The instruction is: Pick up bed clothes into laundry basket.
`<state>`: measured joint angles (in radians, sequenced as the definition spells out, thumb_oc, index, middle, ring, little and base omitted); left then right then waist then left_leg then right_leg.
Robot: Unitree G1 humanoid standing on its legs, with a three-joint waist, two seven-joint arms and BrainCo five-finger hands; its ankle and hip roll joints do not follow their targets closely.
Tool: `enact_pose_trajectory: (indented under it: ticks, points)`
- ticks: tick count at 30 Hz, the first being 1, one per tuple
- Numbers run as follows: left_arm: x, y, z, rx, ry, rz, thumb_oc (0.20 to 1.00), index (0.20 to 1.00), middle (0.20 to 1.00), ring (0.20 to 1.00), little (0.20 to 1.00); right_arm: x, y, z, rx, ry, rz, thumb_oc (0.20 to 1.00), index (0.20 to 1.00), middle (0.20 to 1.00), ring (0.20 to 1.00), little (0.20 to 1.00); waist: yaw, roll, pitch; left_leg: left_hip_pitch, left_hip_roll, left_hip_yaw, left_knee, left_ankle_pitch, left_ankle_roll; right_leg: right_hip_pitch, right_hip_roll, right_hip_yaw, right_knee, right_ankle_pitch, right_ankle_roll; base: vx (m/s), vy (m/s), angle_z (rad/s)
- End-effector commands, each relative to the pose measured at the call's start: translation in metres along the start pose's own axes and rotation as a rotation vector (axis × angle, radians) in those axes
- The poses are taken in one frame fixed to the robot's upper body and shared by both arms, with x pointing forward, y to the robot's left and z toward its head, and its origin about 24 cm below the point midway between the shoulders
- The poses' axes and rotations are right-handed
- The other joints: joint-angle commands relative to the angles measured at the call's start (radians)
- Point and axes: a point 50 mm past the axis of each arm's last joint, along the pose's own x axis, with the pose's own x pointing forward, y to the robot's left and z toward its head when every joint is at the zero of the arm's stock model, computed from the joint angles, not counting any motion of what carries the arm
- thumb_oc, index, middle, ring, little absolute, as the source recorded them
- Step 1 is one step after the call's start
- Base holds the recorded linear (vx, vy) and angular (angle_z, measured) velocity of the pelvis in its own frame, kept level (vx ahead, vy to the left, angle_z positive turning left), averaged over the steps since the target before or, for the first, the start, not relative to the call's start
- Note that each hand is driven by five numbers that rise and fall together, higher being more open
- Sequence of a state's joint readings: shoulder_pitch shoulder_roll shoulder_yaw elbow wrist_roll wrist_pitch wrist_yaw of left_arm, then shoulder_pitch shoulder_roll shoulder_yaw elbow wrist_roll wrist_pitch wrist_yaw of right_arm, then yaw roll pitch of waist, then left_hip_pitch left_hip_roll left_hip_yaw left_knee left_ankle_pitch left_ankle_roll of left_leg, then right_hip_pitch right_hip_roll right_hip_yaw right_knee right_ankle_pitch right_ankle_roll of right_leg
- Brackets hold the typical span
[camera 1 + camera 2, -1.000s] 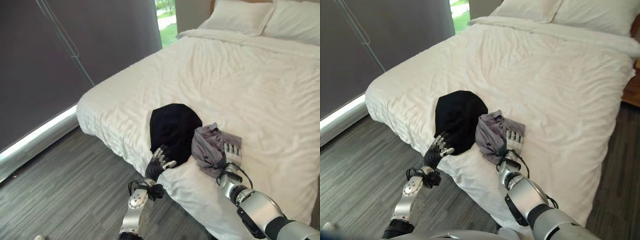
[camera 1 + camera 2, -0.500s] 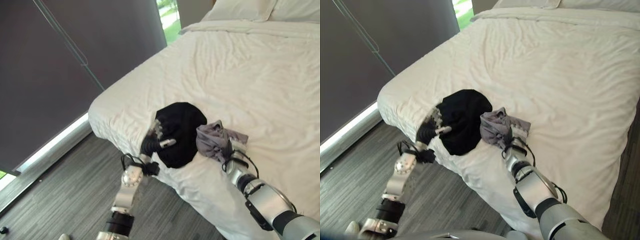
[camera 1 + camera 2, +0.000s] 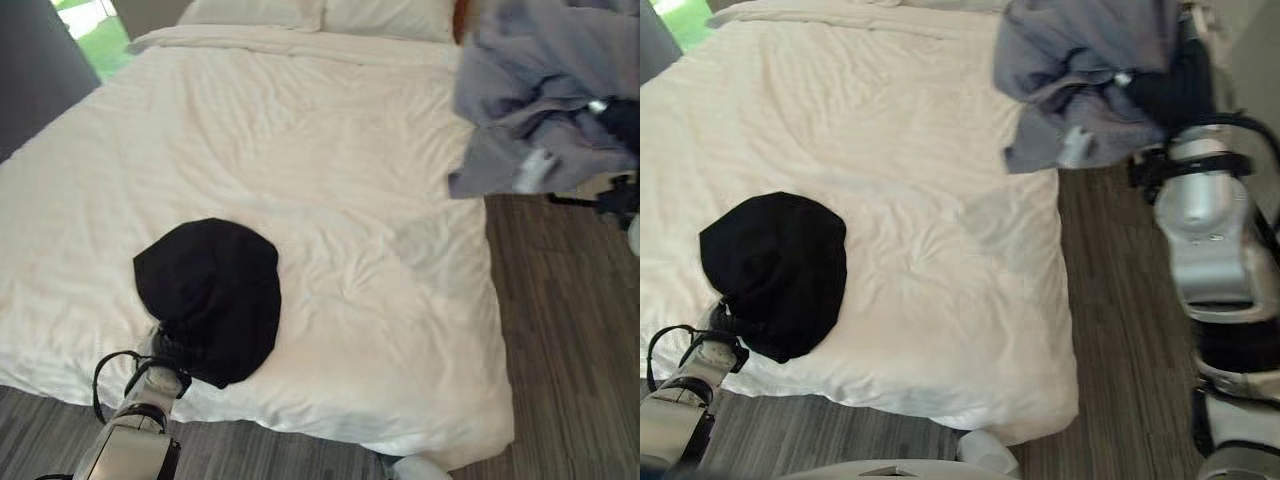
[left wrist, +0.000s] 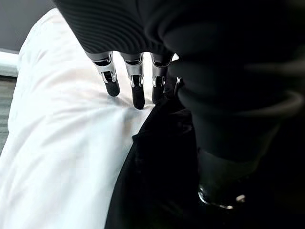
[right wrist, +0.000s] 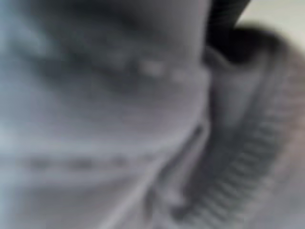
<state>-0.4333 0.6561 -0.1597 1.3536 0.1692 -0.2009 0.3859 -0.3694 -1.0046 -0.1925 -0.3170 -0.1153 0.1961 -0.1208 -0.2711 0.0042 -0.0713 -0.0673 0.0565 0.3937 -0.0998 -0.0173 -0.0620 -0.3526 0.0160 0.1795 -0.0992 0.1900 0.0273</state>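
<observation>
At the near edge of the white bed (image 3: 330, 150), the robot's left hand (image 4: 136, 83) rests with fingers straight on the one black garment (image 3: 212, 295), gripping nothing. Across to the right, the one grey garment (image 3: 545, 90), which lay bunched on the bed beside the black one half a second ago, now hangs in the air over the floor from the right hand (image 3: 1170, 95); whether its fingers are curled round the cloth cannot be told. One piece seems bound for the basket; one remains.
</observation>
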Motion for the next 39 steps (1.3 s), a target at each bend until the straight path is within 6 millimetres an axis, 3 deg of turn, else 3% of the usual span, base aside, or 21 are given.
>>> enact_pose_trajectory:
  ticks: [1,2,7,10,16,17,20,23,26,29,35,39]
  points:
    - [0.007,0.031,0.003,0.036,-0.069,0.142,1.0,1.0,1.0,1.0,1.0,-0.002,-0.001,-0.009,0.095,0.045,-0.032,0.2,0.2,0.2,0.2,0.2,0.006,-0.003,-0.078,-0.008,0.061,-0.017,0.012,-0.024,-0.052,0.0,-0.041,0.01,0.012,-0.001,0.033,0.02,-0.016,-0.2]
    - [0.007,0.032,0.003,0.077,-0.08,0.164,1.0,1.0,1.0,1.0,1.0,-0.011,-0.01,-0.023,0.08,0.105,-0.033,0.2,0.2,0.2,0.2,0.2,-0.006,-0.002,-0.091,-0.022,0.062,-0.01,0.012,-0.025,-0.053,-0.023,-0.04,0.021,0.012,0.005,0.031,0.0,-0.02,-0.17]
    - [0.008,0.035,0.014,0.071,-0.135,0.224,1.0,1.0,1.0,1.0,1.0,-0.041,-0.018,-0.055,0.053,0.26,-0.034,0.2,0.2,0.2,0.2,0.2,-0.021,0.01,-0.108,-0.044,0.06,-0.006,0.012,-0.024,-0.053,-0.058,-0.038,0.034,0.012,0.015,0.028,0.02,-0.016,-0.09]
    - [0.009,0.035,0.023,0.064,-0.175,0.233,1.0,1.0,1.0,1.0,1.0,-0.055,-0.014,-0.066,0.044,0.32,-0.009,0.2,0.2,0.2,0.2,0.2,-0.02,0.017,-0.115,-0.05,0.06,-0.006,0.012,-0.024,-0.053,-0.064,-0.039,0.039,0.012,0.015,0.026,0.02,-0.011,-0.12]
    - [0.01,0.042,0.029,0.064,-0.228,0.272,1.0,1.0,1.0,1.0,1.0,-0.064,-0.005,-0.071,0.058,0.351,0.023,0.2,0.2,0.2,0.2,0.2,-0.018,0.027,-0.122,-0.047,0.059,0.002,0.012,-0.026,-0.054,-0.066,-0.038,0.041,0.012,0.013,0.028,0.02,-0.006,-0.07]
    - [0.017,0.047,0.093,-0.001,-0.303,0.286,1.0,1.0,1.0,1.0,1.0,-0.078,-0.016,-0.08,-0.004,0.411,-0.01,0.2,0.2,0.2,0.2,0.2,0.015,0.03,-0.112,-0.061,0.051,-0.023,0.012,-0.022,-0.046,-0.066,-0.046,0.026,0.012,0.01,0.03,0.0,0.0,0.0]
    - [0.001,0.077,0.136,0.025,-0.522,0.33,1.0,1.0,1.0,1.0,1.0,-0.11,-0.012,-0.092,0.023,0.501,-0.034,0.2,0.2,0.2,0.2,0.2,0.048,0.016,-0.087,-0.069,0.049,-0.041,0.012,-0.012,-0.048,-0.061,-0.054,0.001,0.012,0.009,0.033,-0.05,-0.055,0.23]
    - [-0.015,0.088,0.12,0.07,-0.582,0.365,1.0,1.0,1.0,1.0,1.0,-0.125,-0.008,-0.093,0.031,0.53,-0.022,0.2,0.2,0.2,0.2,0.2,0.052,0.003,-0.075,-0.07,0.049,-0.032,0.012,0.0,-0.052,-0.064,-0.058,0.0,0.012,0.021,0.035,-0.02,-0.048,0.04]
    - [-0.024,0.093,0.112,0.074,-0.606,0.408,1.0,1.0,1.0,1.0,1.0,-0.127,0.002,-0.091,0.06,0.525,0.01,0.2,0.2,0.2,0.2,0.2,0.048,0.003,-0.062,-0.076,0.048,-0.025,0.012,0.0,-0.053,-0.073,-0.057,0.004,0.012,0.024,0.04,-0.02,-0.027,-0.05]
    - [-0.022,0.089,0.11,0.106,-0.599,0.422,1.0,1.0,1.0,1.0,1.0,-0.118,0.012,-0.087,0.089,0.486,0.029,0.2,0.2,0.2,0.2,0.2,0.034,0.0,-0.039,-0.096,0.045,-0.001,0.012,0.007,-0.055,-0.105,-0.049,0.014,0.012,0.033,0.043,-0.06,0.016,-0.01]
    - [-0.014,0.09,0.106,0.206,-0.495,0.426,1.0,1.0,1.0,1.0,1.0,-0.114,0.014,-0.085,0.088,0.475,0.022,0.2,0.2,0.2,0.2,0.2,0.02,-0.009,-0.016,-0.114,0.041,0.014,0.012,0.004,-0.054,-0.133,-0.043,0.036,0.012,0.041,0.039,-0.02,-0.012,-0.2]
    - [-0.009,0.106,0.118,0.189,-0.461,0.463,1.0,1.0,1.0,1.0,1.0,-0.117,0.016,-0.084,0.107,0.467,0.021,0.2,0.2,0.2,0.2,0.2,0.008,-0.008,0.022,-0.139,0.037,0.004,0.012,0.012,-0.057,-0.157,-0.043,0.035,0.012,0.05,0.037,-0.03,-0.031,-0.03]
